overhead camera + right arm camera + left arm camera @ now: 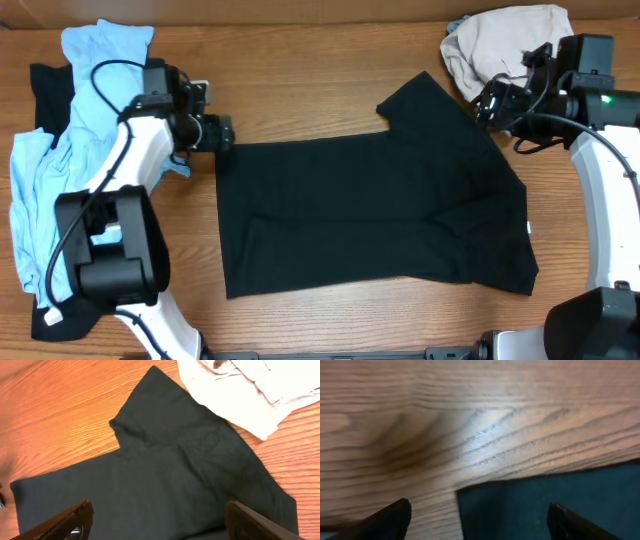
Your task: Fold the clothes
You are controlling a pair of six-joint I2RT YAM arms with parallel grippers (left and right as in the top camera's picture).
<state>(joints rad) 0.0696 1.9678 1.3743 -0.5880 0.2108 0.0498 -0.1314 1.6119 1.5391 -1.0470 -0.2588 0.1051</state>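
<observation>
A black shirt [370, 210] lies spread flat in the middle of the wooden table, one sleeve pointing to the back right. My left gripper [226, 133] is open and empty at the shirt's back-left corner; that corner [520, 510] shows between the fingers [480, 520] in the left wrist view. My right gripper [487, 103] is open and empty, hovering above the back-right sleeve. The right wrist view shows the sleeve and shoulder [170, 450] below its fingers [159, 522].
A pile of light blue clothes [60, 150] with a black garment under it lies at the left edge. A beige garment [500, 40], which also shows in the right wrist view [240, 390], is heaped at the back right, next to the sleeve.
</observation>
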